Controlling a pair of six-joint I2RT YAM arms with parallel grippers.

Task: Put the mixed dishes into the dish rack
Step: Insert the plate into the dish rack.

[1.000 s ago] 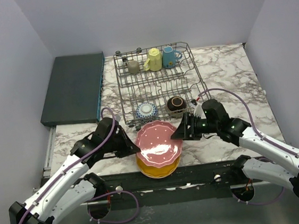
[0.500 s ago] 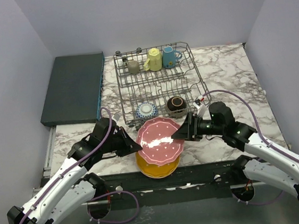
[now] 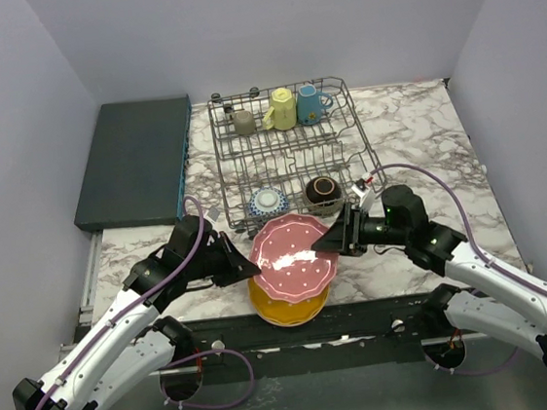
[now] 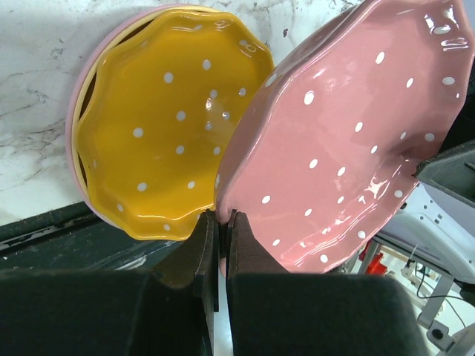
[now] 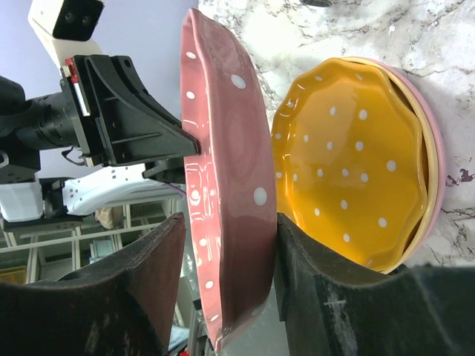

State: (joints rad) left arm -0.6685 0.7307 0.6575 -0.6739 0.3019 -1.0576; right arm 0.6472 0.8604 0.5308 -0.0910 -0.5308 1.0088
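Note:
A pink dotted plate (image 3: 291,254) hangs tilted above the stack at the table's near edge. My left gripper (image 3: 246,265) is shut on its left rim, seen close in the left wrist view (image 4: 220,222). My right gripper (image 3: 322,244) straddles the opposite rim (image 5: 230,222), still open. One finger (image 5: 304,259) touches the plate's (image 5: 223,185) underside and the other stands a little off its face. An orange dotted plate (image 3: 289,306) tops the stack below. The dish rack (image 3: 287,145) holds an olive-grey mug (image 3: 243,122), a yellow mug (image 3: 283,109), a blue mug (image 3: 310,103), a blue bowl (image 3: 268,203) and a brown bowl (image 3: 323,191).
A flat dark teal slab (image 3: 134,161) lies left of the rack. Under the orange plate (image 4: 163,126) the rims of more plates show, the lowest one pink (image 4: 74,111). The rack's near corner stands just behind the raised plate.
The right gripper's jaws have narrowed around the pink plate's right rim. The plate has lifted slightly off the stack. The left gripper stays shut on its rim.

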